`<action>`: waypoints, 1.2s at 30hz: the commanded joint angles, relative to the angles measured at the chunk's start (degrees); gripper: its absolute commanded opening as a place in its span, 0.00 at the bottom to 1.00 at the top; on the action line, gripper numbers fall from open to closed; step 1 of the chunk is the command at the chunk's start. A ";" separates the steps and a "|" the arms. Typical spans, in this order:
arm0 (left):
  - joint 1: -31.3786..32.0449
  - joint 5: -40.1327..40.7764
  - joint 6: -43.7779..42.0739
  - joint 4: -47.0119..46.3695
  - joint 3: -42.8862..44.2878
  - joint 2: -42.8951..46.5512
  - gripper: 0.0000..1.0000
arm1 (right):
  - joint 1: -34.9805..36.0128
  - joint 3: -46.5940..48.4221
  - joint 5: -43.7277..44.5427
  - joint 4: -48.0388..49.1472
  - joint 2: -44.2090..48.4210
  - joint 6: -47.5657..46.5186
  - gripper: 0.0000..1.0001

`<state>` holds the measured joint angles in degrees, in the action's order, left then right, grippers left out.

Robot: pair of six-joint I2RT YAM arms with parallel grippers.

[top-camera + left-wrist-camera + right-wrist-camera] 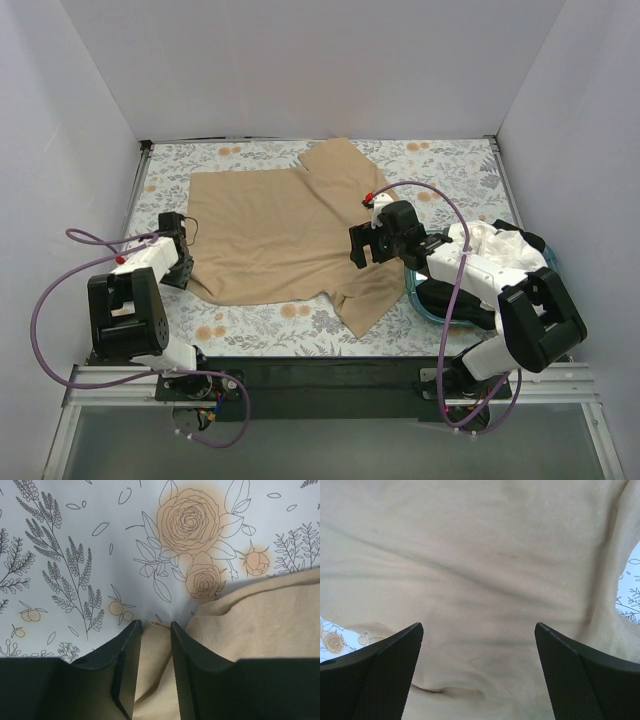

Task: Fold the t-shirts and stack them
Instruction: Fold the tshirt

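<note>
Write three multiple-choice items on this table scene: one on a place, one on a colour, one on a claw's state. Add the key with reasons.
1. Where does the teal round plastic basin sit?
A) far left corner
B) table's right side, under the right arm
C) on the spread shirt

2. What colour is the soft cloth t-shirt spread on the flowered table cover?
A) white
B) black
C) tan

3. How does the right claw stand?
A) wide open over the shirt
B) shut on the basin
C) shut on a sleeve

Key: 1 B, rim shows by that arm; 2 C, tan cloth mid-table; 3 A, fingers far apart, gripping nothing.
</note>
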<state>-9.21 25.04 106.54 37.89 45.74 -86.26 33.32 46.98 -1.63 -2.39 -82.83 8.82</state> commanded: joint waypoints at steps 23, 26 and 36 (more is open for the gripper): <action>-0.28 0.97 1.80 1.21 -3.99 7.47 0.00 | -0.36 -1.63 1.01 1.78 4.51 0.41 0.98; -0.28 0.63 4.46 5.00 -5.21 17.74 0.00 | -0.45 -1.54 0.84 1.87 4.52 0.85 0.98; -0.28 2.29 8.68 16.51 -3.99 32.73 0.00 | -0.45 -1.54 0.05 1.78 3.81 3.48 0.98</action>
<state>-9.26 24.73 112.42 48.01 40.21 -54.08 33.06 45.84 -1.50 -2.42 -79.59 10.74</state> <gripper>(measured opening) 0.013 0.984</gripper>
